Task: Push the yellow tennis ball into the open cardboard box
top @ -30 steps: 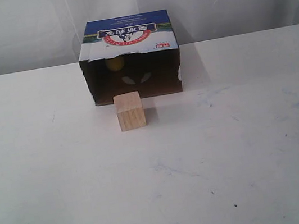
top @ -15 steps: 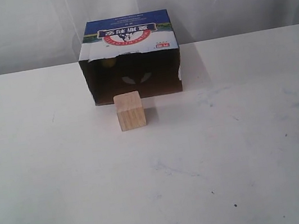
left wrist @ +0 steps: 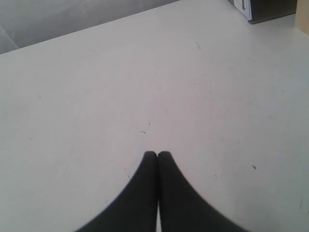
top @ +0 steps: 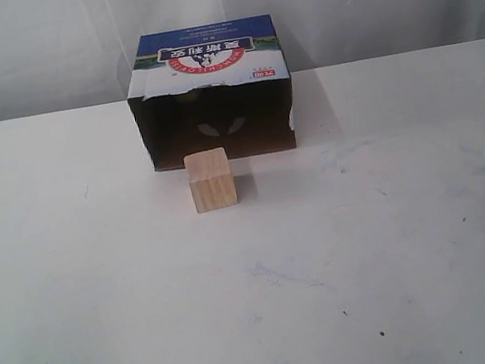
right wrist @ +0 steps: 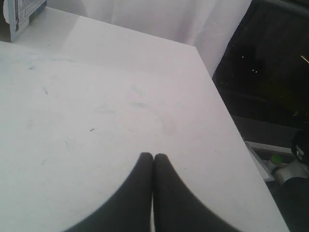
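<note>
A second before, the yellow tennis ball had shown as a yellow patch high in the dark mouth of the open cardboard box [top: 204, 54]. Half a second later it was only a glimmer, and now I could not make it out at all — rolled deeper into the shadow, I'd guess, though the inside was too dark to be sure. The box stood by the middle of the table's [top: 375, 262] far edge, its mouth facing the near edge, with a light wooden cube [top: 212, 179] just in front of it. To my eye the push was done. The left gripper [left wrist: 157, 155] hung over bare tabletop, fingertips pressed together on nothing — the right gripper [right wrist: 153, 157] was likewise clenched and empty, near the right edge.
</note>
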